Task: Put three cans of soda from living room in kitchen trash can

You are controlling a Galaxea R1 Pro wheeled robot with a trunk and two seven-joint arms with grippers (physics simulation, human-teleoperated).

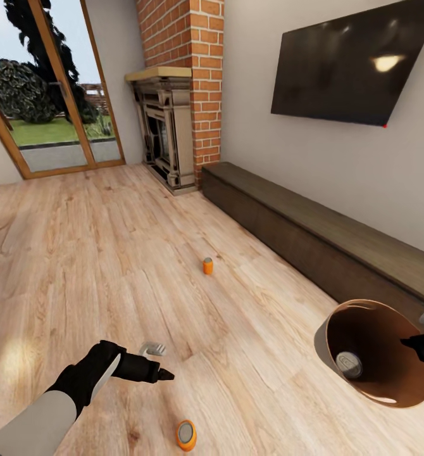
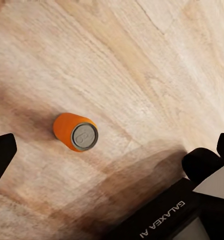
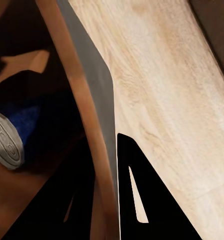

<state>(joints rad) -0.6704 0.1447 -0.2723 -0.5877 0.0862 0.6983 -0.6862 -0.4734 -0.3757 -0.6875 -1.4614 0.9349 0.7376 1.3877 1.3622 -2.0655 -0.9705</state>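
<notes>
matt wood-grain floor (image 1: 142, 253); silvery metal top on orange can (image 2: 75, 132).

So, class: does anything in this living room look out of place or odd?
Yes. Two orange soda cans sit on the wooden floor: one upright mid-room, one near the left pincer. Also, the right pincer holds a trash can by its rim, with a blue can inside.
</notes>
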